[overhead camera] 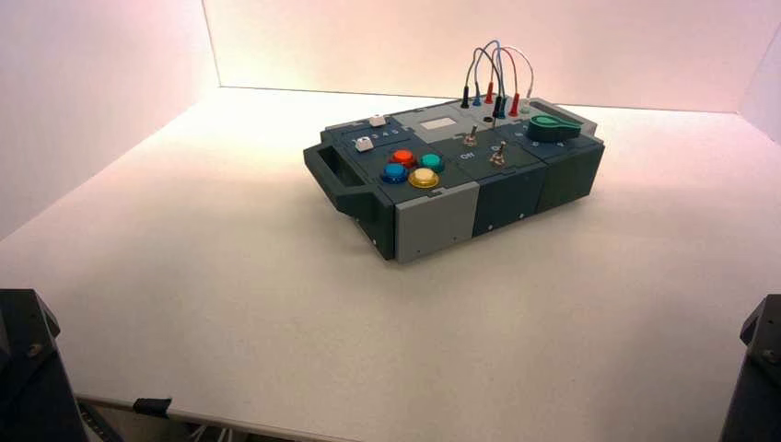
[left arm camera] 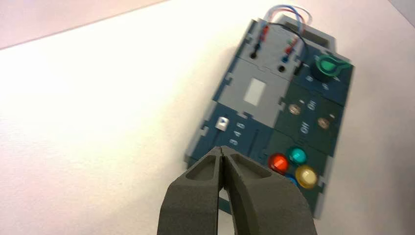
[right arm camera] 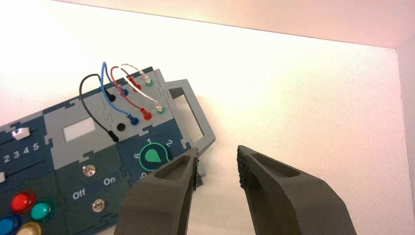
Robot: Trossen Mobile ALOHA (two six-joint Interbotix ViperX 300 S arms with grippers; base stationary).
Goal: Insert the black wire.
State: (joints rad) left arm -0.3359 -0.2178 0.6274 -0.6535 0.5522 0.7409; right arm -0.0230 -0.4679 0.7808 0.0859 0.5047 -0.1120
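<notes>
On the box [overhead camera: 435,224], one end of the black wire [right arm camera: 80,90] is lying loose

Its far plug [right arm camera: 111,97] is sitting in a socket, while its loose plug [right arm camera: 114,136] is resting just beside the bare black socket [right arm camera: 121,127]. The right claw [right arm camera: 218,151] is hanging open near the grey handle [right arm camera: 201,115], holding nothing. The left claw [left arm camera: 221,150] is waiting closed above the slider end.

Several risks are showing, I think. Because the blue wire [right arm camera: 103,88] is standing so near, a wide claw may be catching it, or pushing its plug. A crooked grip may be bringing the tip onto the socket's rim. Pulling the arch too hard may be freeing the seated end.

Counting, I am finding four wires, one loose plug, one bare socket, four buttons [overhead camera: 424,178], two sliders [overhead camera: 364,144], two switches [overhead camera: 498,157], one knob [right arm camera: 153,155] and two handles.
</notes>
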